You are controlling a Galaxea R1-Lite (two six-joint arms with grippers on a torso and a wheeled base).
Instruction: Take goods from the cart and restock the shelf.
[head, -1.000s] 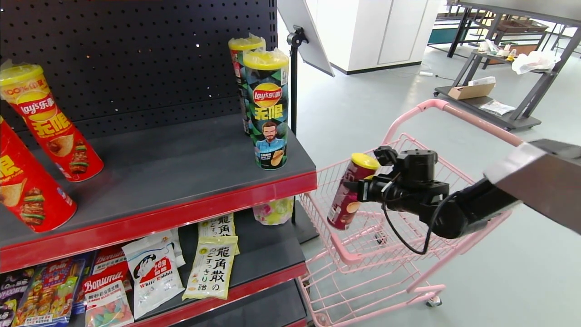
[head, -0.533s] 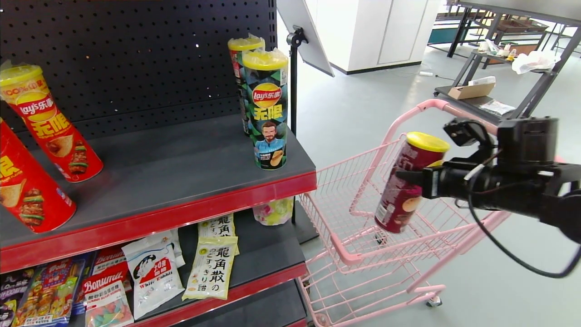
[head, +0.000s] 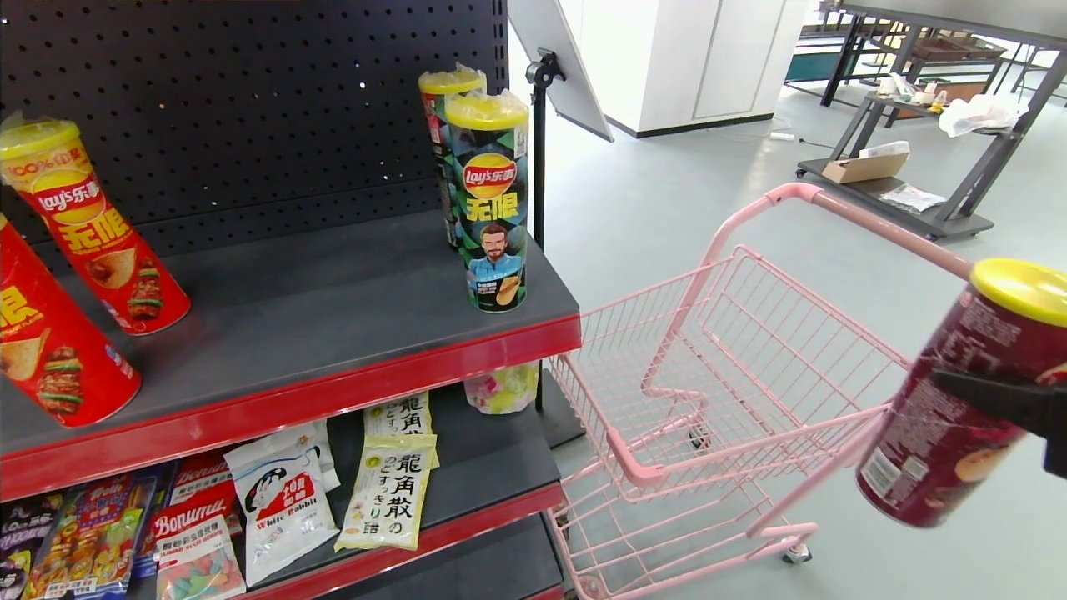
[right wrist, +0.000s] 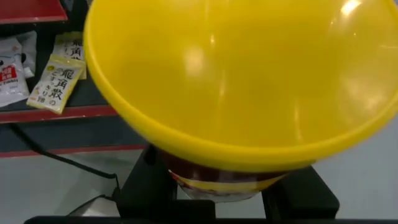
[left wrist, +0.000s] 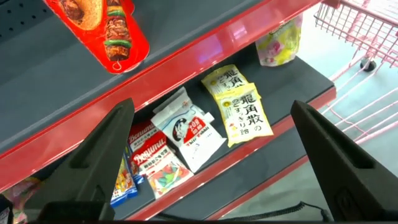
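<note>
Dark top shelf (head: 333,283) lies at ten o'clock from the tilted, lid-up crisp can (head: 934,454) pinched by the right gripper (head: 967,390); left gripper (left wrist: 211,180) fingers spread.

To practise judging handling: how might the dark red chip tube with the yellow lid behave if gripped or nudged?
The dark red cylindrical chip tube with a yellow lid is tall and narrow, so standing it would probably tip if nudged. Its round wall suggests rolling if laid down. The right claw holds it tilted, undented, so it seems stiff.
</note>
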